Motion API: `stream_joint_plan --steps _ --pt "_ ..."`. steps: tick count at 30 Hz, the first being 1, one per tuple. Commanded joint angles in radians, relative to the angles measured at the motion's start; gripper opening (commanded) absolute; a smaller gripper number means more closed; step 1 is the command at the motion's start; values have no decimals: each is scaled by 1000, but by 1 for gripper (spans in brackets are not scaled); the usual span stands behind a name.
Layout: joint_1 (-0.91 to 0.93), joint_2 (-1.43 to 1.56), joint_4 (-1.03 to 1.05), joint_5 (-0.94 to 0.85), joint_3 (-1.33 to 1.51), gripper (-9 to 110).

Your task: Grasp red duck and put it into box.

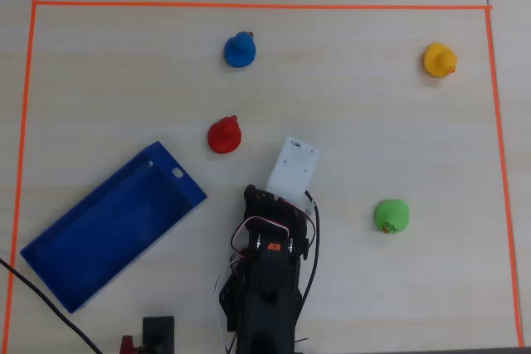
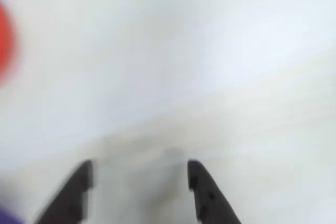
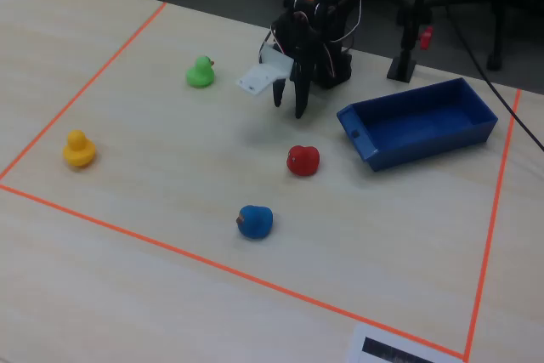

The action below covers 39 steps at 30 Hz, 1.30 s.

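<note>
Jaws parted and empty on our gripper; red duck waits nearby, apart. Glossy, light, likely squashy, so we'd pinch its rounded body.

Your wrist view is smeared with blur: the red duck is only a red patch cut off by the left edge, and both dark fingers run off the bottom. In the overhead view the arm hides its gripper's tips
</note>
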Motion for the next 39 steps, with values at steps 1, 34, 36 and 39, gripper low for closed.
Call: stream_joint_plan --steps 1,34,36,39 --pt "28 -408 -61 -11 -275 34" --pt "-328 -1331 -420 337 -770 38" --pt "-330 -1342 -430 337 -769 38" --pt "-333 -1361 -460 334 -750 38"
